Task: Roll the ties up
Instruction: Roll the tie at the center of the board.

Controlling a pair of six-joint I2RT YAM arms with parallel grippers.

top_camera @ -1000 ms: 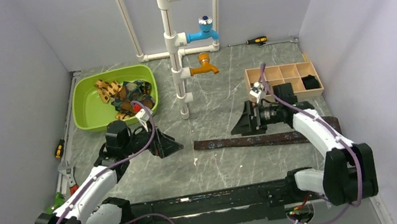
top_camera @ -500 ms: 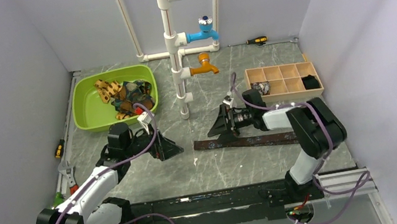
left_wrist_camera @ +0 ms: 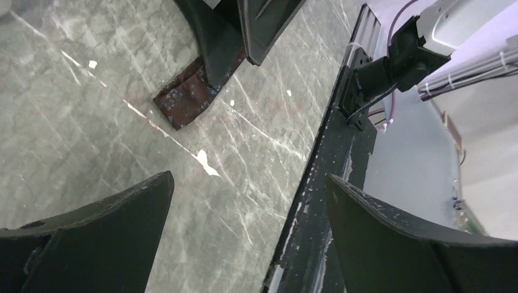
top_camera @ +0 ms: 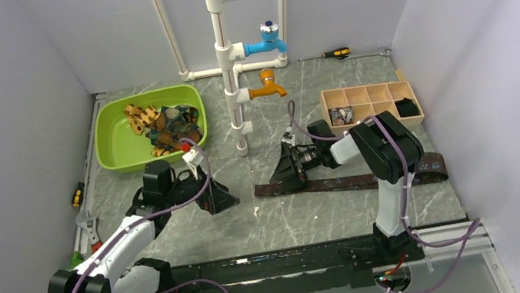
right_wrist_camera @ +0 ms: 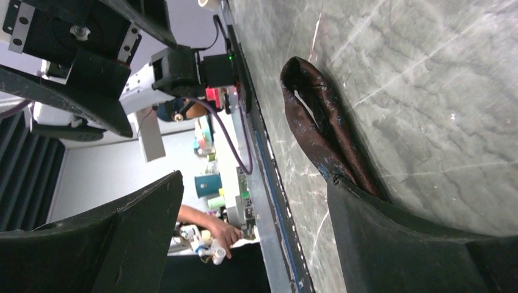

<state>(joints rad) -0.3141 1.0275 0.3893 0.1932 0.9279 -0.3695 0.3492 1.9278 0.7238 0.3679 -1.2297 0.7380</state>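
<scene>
A dark brown speckled tie (top_camera: 355, 181) lies flat across the table, its left end near the middle. That end also shows in the left wrist view (left_wrist_camera: 190, 97) and in the right wrist view (right_wrist_camera: 321, 125). My right gripper (top_camera: 288, 173) is open at the tie's left end, and its lower finger (right_wrist_camera: 403, 244) rests on the fabric. My left gripper (top_camera: 219, 197) is open and empty, just left of the tie's end, over bare table (left_wrist_camera: 250, 226). Several more patterned ties (top_camera: 164, 126) lie heaped in a green basin (top_camera: 117, 148).
A white pipe stand with a blue and an orange tap (top_camera: 231, 81) rises at the back centre. A wooden compartment box (top_camera: 371, 103) sits back right. Hand tools (top_camera: 79, 195) lie along the left edge, a screwdriver (top_camera: 336, 53) lies at the back, and a black rail (top_camera: 275, 265) runs along the front.
My right gripper has swung left along the tie, from near the wooden box to the tie's left end, uncovering its right end. My left gripper has barely moved.
</scene>
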